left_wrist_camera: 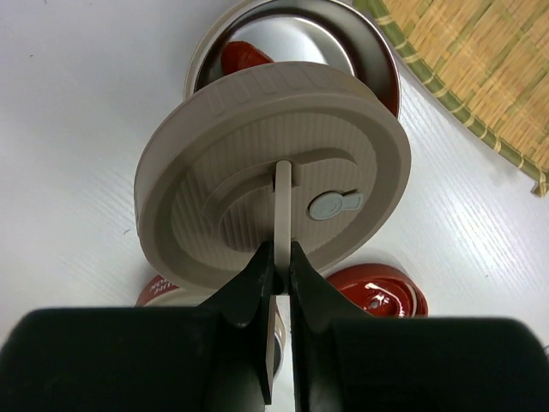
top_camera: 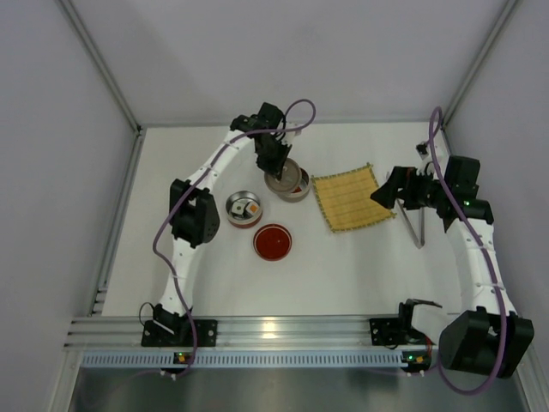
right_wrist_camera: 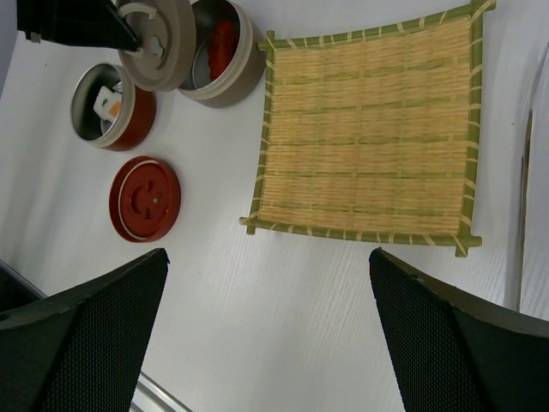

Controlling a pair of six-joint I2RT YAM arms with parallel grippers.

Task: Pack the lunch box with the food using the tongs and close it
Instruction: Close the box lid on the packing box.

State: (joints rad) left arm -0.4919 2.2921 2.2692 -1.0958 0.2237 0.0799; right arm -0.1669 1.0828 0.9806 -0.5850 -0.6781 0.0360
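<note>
One white table [top_camera: 343, 266], grey walls [top_camera: 300, 51], lunch box [top_camera: 304, 187]

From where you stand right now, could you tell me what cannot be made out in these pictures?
- Left wrist: the beige lid, held by the left gripper, covers most of the beige container; only part of the red piece shows.
- Left wrist: the red container is nearly hidden behind that lid.
- Top: the sushi is too small to see in detail.
- Right wrist: the tongs show only as a thin strip near the right edge.
</note>
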